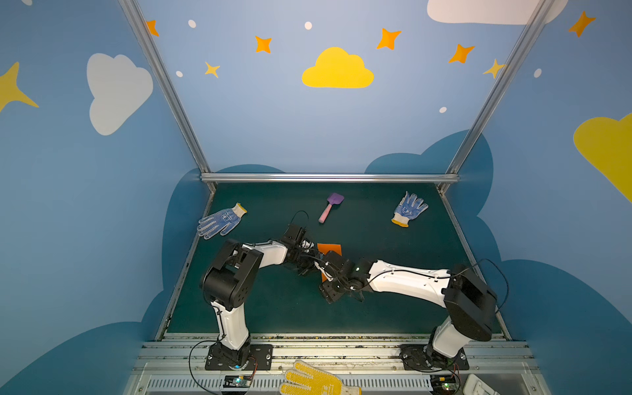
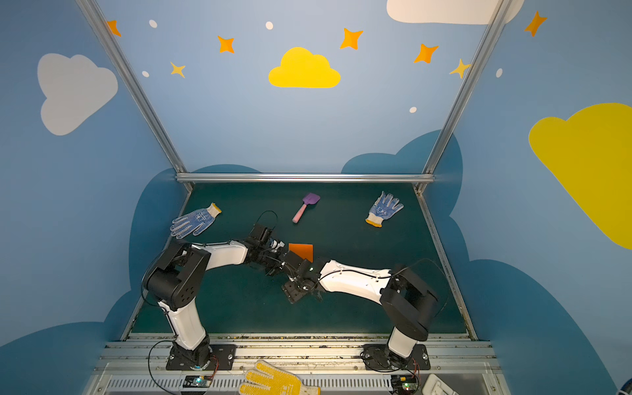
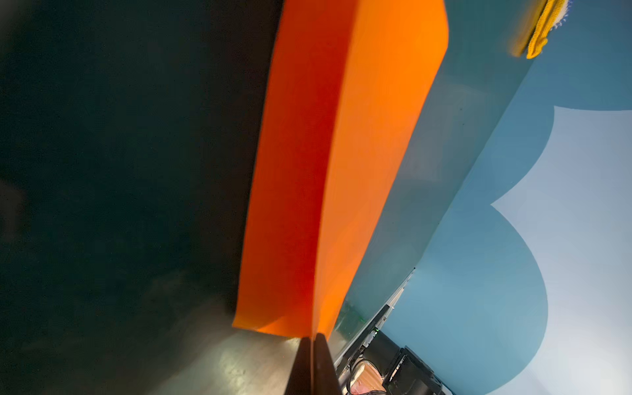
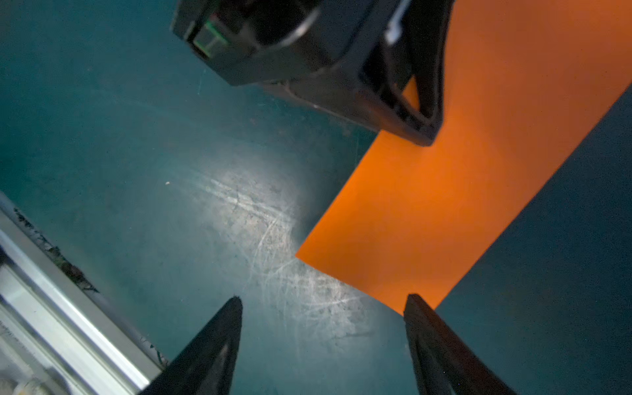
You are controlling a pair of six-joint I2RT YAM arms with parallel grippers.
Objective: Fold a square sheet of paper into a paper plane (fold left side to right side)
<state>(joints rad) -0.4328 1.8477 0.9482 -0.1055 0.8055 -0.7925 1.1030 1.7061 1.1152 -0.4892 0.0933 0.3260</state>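
The paper [image 1: 330,249] lies mid-worktop [image 1: 376,307], between both arms. The left jaws are clenched on one edge, holding that side raised off the surface. The right jaws stand released, one fingertip [image 4: 415,307] near a paper corner.

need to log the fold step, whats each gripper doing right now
left gripper: shut on the orange sheet of paper
right gripper: open, jaws apart, holding nothing
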